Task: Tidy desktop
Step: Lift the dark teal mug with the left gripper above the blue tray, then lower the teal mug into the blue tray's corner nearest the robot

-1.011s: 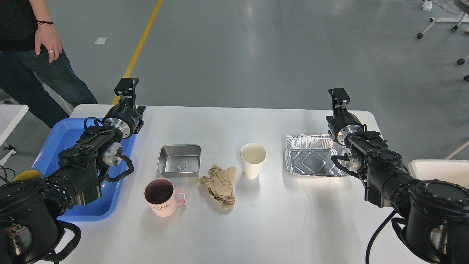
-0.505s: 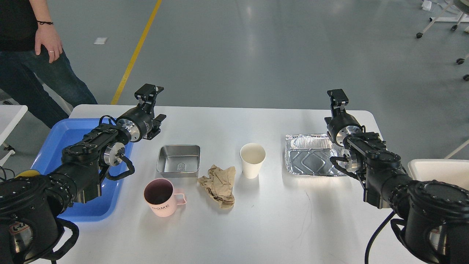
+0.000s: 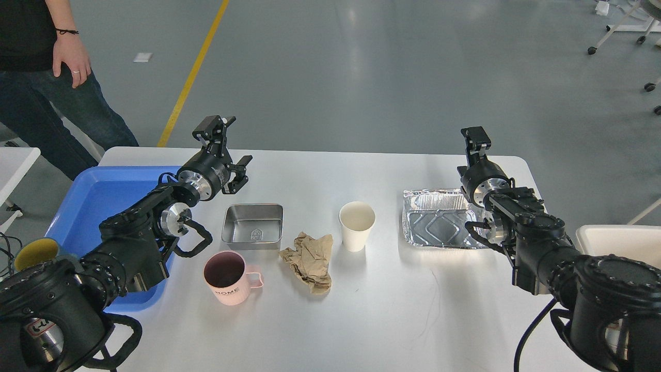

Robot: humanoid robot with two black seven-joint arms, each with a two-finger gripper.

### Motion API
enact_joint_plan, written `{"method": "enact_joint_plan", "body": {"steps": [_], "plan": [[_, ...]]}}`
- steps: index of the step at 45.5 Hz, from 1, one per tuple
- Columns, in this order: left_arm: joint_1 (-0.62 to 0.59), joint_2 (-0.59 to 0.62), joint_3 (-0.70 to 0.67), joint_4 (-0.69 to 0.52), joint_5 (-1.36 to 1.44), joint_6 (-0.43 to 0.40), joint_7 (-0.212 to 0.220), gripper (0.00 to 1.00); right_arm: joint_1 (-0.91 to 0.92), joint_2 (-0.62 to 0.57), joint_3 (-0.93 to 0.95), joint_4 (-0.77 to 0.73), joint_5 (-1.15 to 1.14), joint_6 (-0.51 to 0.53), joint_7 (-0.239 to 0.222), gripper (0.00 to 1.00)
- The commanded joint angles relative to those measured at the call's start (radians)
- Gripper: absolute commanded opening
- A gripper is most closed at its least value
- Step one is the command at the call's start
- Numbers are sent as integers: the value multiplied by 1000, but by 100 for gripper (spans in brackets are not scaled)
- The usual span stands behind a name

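Desktop (image 3: 361, 320) fills the lower and middle part of the frame, white, with rounded far corners and faint dark scratches at lower right of centre. On it, from left of centre to right: a pink mug (image 3: 227, 277) marked HOME, upright with its handle to the right; a shallow square metal tin (image 3: 252, 226) just above the mug; a crumpled brown paper (image 3: 309, 260) just right of the tin's lower corner; a white paper cup (image 3: 356, 225) upright, near the paper but apart from it; and a foil tray (image 3: 436, 225) at right, partly behind the right arm.

A blue tray (image 3: 98, 199) sits at the left edge of the desktop, under the left arm. The left gripper (image 3: 227, 147) hangs above the tabletop at upper left of centre, above and left of the metal tin, its two fingers spread wide and holding nothing. The right gripper (image 3: 476, 139) stands at upper right near the far edge of the desktop, above the foil tray's far rim; it is seen end-on and dark, so I cannot tell whether its fingers are apart.

A person (image 3: 46, 77) in dark jeans stands at upper left of the frame, beyond the blue tray.
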Motion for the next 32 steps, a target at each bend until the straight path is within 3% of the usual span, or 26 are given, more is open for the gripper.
{"method": "enact_joint_plan", "body": {"steps": [1, 10, 18, 22, 23, 29, 32], "plan": [[-2, 0, 13, 0, 2, 9, 4, 98, -6, 0, 0, 0, 0, 0, 0, 100], [2, 12, 33, 1, 22, 0, 20, 98, -7, 0, 0, 0, 0, 0, 0, 100], [-5, 126, 318, -2, 29, -29, 47, 98, -12, -2, 0, 2, 0, 1, 0, 100], [-8, 170, 385, -2, 29, -66, 44, 98, -15, -5, -2, 2, 0, 1, 0, 100], [-8, 207, 426, 7, 31, -113, 40, 98, -18, -5, -2, 0, -2, 1, 0, 100], [-6, 255, 467, 6, 40, -153, 38, 98, -18, -6, 0, 0, -2, 3, 0, 100], [-3, 333, 499, -5, 112, -214, 15, 98, -13, -6, -2, 2, -2, 3, 0, 100]]}}
